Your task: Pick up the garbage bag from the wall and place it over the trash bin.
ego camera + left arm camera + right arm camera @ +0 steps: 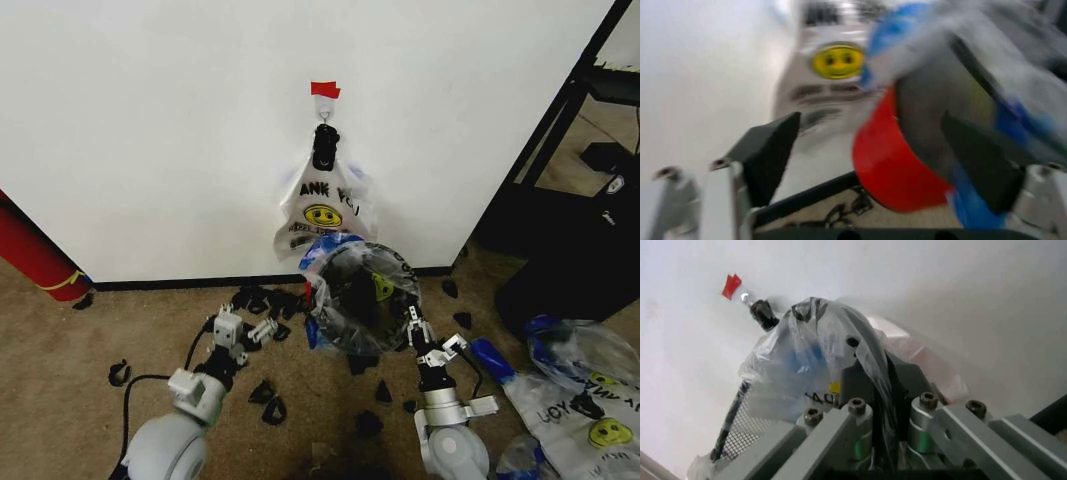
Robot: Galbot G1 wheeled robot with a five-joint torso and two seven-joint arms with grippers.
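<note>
On the far left, a red cylinder (38, 258) with a yellow band leans by the wall (160, 130). Next comes the left gripper (238, 330), high over the brown carpet (60, 350) and its little black scraps (268, 395). Its two dark fingers (770, 150) are spread wide with nothing between them, and the trash bin's red base sits just in front of it. In the middle, a bunch of smiley bags (322, 215) hangs from a black clip (324, 146) under a bit of red tape (325, 90). Just below, the trash bin (350, 300) is held tilted in the air with the garbage bag (375, 270) draped over its top. The right gripper (428, 345) is at the bin's right side, pressed together on a fold of the garbage bag (840, 355). On the far right, a flat pile of smiley bags (585, 400) lies on the floor.
</note>
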